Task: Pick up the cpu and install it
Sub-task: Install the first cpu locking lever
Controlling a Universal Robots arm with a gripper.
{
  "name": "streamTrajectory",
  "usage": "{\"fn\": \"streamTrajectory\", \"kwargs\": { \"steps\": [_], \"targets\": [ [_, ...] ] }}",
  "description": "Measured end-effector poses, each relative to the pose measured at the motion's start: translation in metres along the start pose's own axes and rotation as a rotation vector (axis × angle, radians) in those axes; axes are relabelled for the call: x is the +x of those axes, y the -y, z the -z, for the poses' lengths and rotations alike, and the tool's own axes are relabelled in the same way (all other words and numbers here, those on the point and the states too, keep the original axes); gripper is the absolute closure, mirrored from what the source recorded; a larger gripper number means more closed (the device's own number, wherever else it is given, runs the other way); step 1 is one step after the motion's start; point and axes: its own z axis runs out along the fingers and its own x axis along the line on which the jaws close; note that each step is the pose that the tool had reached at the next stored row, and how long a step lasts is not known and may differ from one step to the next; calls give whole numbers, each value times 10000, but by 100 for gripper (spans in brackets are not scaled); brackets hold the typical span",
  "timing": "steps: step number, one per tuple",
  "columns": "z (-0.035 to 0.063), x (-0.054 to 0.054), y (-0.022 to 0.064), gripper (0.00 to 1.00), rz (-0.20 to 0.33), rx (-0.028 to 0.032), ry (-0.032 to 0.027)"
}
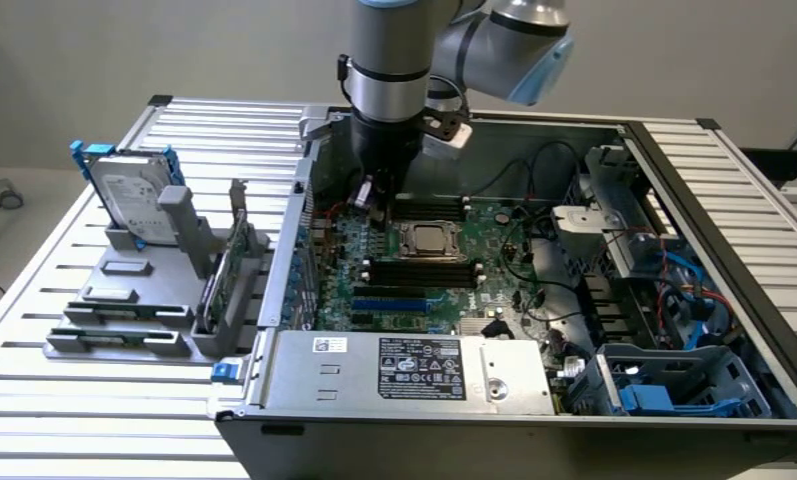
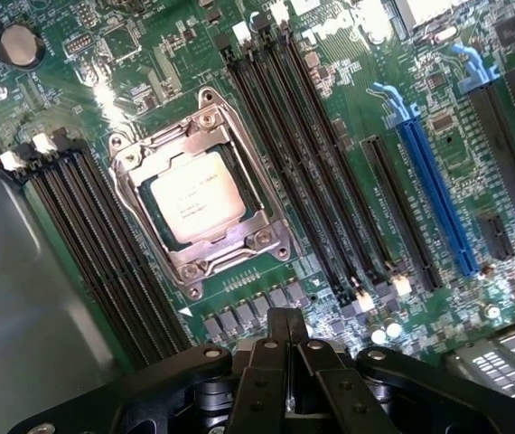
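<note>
Closed, empty end effector (image 2: 286, 339) hovers just short of my cpu (image 2: 194, 196), seated in its socket (image 2: 201, 192); thin, rigid, fragile, edge-grip only.

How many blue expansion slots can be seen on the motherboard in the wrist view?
1: one long blue slot runs between black slots, and a black slot with a blue latch lies just beyond it. More may sit outside the frame.

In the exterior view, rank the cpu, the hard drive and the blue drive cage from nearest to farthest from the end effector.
1. cpu, in its socket just below the end effector.
2. hard drive, upright on the rack at the exterior view's left.
3. blue drive cage, in the case's near corner at the exterior view's right.
</note>
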Motion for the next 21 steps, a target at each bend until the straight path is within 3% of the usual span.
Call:
{"fn": "streamTrajectory", "kwargs": {
  "steps": [4, 12, 21],
  "targets": [
    [69, 1, 2, 89, 709, -9, 64],
    [161, 2, 5, 89, 2158, -6, 100],
    [186, 3, 6, 89, 3765, -58, 122]
  ]
}}
